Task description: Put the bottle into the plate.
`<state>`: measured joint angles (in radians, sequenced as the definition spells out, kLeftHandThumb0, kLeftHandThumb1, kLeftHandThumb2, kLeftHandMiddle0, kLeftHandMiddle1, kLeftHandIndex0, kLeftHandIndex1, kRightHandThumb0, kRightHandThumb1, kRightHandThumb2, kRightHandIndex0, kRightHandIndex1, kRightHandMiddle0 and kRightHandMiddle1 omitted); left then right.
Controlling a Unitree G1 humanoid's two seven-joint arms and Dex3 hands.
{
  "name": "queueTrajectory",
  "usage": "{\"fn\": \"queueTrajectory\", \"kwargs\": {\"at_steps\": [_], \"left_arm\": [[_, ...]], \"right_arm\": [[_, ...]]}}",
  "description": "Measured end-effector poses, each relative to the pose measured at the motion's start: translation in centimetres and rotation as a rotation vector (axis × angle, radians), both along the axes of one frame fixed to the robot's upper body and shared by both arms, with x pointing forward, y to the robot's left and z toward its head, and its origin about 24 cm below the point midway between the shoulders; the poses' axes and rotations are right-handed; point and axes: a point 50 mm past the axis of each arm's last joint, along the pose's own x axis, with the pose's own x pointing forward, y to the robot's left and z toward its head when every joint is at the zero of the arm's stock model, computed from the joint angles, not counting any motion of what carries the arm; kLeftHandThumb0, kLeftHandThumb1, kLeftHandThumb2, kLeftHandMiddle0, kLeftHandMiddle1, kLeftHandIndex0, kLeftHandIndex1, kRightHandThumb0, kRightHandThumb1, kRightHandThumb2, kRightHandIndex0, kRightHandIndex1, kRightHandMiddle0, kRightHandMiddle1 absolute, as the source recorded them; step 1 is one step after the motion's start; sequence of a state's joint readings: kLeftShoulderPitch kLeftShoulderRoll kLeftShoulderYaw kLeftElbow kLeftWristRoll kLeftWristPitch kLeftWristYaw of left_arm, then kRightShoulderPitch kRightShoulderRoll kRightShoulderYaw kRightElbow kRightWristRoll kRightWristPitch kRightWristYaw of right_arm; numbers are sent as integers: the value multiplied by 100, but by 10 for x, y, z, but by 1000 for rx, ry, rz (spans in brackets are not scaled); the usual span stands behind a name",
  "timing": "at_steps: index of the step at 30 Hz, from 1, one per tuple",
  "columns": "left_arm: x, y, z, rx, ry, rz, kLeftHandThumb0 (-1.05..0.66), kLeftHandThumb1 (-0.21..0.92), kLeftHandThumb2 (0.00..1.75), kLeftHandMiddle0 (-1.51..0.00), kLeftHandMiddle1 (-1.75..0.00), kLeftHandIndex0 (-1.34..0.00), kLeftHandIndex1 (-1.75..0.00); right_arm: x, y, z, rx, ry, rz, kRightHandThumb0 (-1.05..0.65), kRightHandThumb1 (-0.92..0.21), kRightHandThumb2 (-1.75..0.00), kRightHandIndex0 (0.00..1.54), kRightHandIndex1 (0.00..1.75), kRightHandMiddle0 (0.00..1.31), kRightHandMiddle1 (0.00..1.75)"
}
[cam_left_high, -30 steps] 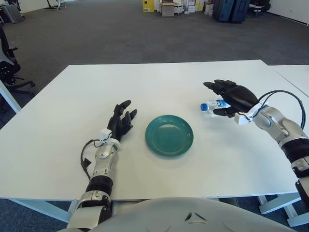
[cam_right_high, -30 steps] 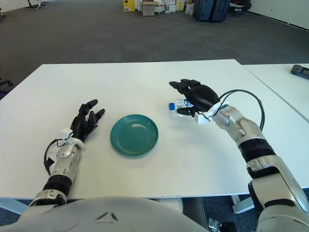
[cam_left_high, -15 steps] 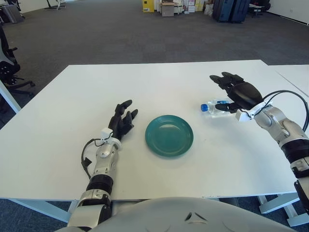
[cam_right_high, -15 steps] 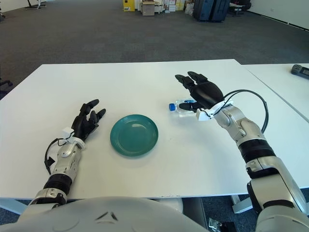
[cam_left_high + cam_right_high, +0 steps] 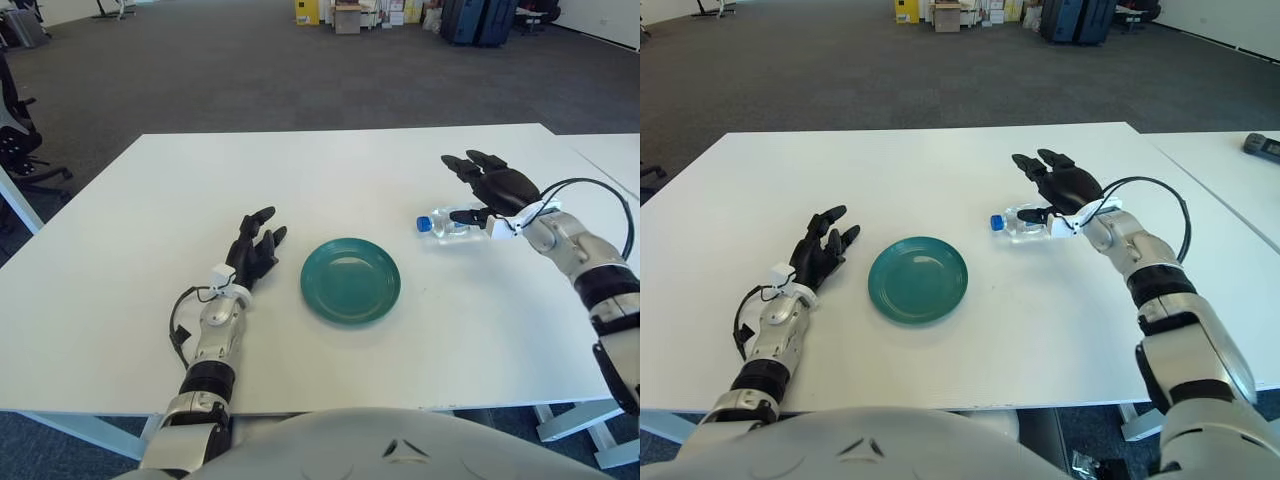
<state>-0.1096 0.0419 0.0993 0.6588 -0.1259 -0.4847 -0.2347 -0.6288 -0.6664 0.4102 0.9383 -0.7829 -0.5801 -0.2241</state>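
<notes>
On table [image 5: 330,160], one bottle [image 5: 447,222], one plate [image 5: 351,280], two hands

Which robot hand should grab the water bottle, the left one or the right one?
Probably the right hand. It is already at the water bottle, fingers spread open near its base. The left hand sits on the other side of the green plate, far from the bottle.

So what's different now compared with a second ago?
The right hand drew back to the right off the bottle, its fingers opening; it grips nothing. The bottle lies on its side, right of the plate, about where it was. The left hand and plate have not moved.
</notes>
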Motion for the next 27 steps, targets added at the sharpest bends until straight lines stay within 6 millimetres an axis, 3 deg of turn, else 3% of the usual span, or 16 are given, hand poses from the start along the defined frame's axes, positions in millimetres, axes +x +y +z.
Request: {"fn": "queueTrajectory", "kwargs": {"at_steps": [14,27], "left_arm": [[0,0,0,0,1,-1,-82,92,89,-60,-2,-5,-94],[-2,0,0,-7,-11,-4,-83,92,91,-61,-3,-10,-97]], "right_arm": [[-5,-1,-39,-58,117,-69,-105,-92,-68,4,1,3,4],[-7,7,-57,-87,199,-118,-105,-92,-69,4,1,3,5]]}}
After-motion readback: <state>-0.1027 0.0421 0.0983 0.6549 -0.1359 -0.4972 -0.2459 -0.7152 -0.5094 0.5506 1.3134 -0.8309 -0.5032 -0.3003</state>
